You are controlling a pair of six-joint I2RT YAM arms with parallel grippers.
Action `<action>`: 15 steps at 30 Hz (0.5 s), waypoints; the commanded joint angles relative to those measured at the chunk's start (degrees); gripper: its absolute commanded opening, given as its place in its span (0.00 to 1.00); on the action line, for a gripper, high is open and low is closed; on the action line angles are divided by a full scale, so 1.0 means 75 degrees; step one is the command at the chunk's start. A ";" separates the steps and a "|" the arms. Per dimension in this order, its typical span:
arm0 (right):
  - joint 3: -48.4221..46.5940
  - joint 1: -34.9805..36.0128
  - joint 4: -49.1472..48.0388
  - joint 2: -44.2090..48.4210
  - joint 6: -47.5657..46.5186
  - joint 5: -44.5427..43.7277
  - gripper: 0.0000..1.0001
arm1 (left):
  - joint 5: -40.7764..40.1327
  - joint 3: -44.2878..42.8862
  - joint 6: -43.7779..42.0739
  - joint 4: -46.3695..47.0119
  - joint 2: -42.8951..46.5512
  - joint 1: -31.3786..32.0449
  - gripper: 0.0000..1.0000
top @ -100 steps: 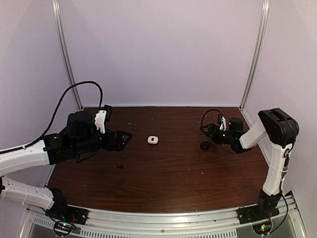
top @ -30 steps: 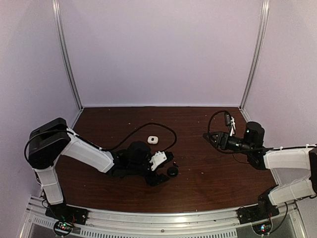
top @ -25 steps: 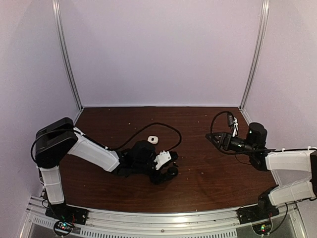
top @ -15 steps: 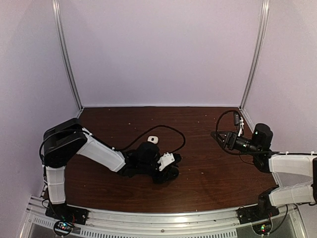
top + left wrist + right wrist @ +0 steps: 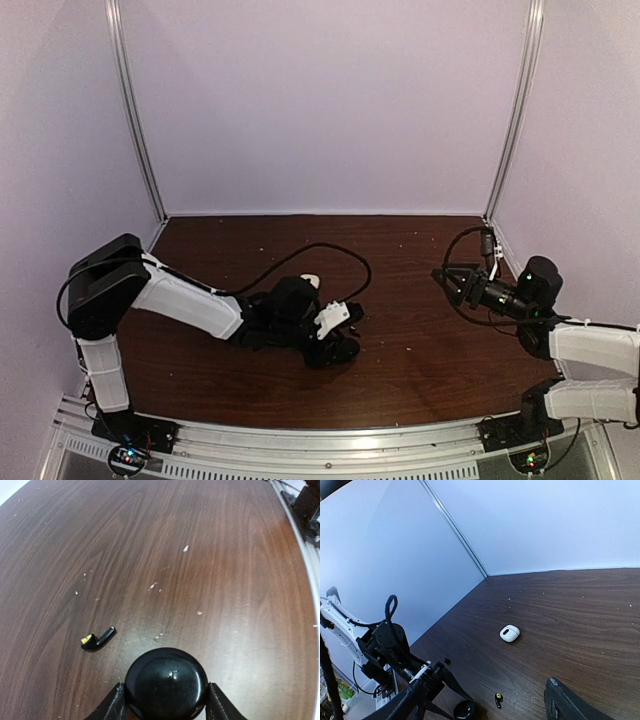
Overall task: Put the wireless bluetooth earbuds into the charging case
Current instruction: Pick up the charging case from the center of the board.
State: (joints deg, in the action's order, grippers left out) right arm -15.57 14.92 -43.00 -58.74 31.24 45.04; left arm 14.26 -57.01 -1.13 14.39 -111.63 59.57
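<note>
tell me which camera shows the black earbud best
Left wrist: the black earbud lies close and sharp on the table, its yellow tip clear, just beside the black charging case. Right wrist shows it as a tiny distant speck. In top external I can't make it out.

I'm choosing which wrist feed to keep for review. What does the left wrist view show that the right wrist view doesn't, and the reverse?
Only the left wrist view: up close, the left claw with its fingers against both sides of the black case.

Only the right wrist view: the white case lying alone on the table, the left arm seen from outside, the walls, and the open right claw.

Both: the black case, the black earbud with a yellow tip lying apart from it, and the brown table.
</note>
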 commanded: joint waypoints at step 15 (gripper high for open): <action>-0.0355 0.3217 0.0386 0.1398 -0.2786 -0.0424 0.75 | 0.5335 -0.0534 0.2115 -0.2758 0.3499 -0.0438 0.33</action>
State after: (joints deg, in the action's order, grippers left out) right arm -15.14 34.20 -42.09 -49.08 16.88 43.70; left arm 41.78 -58.81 11.07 -2.44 -87.85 56.34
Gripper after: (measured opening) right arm 0.756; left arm 0.504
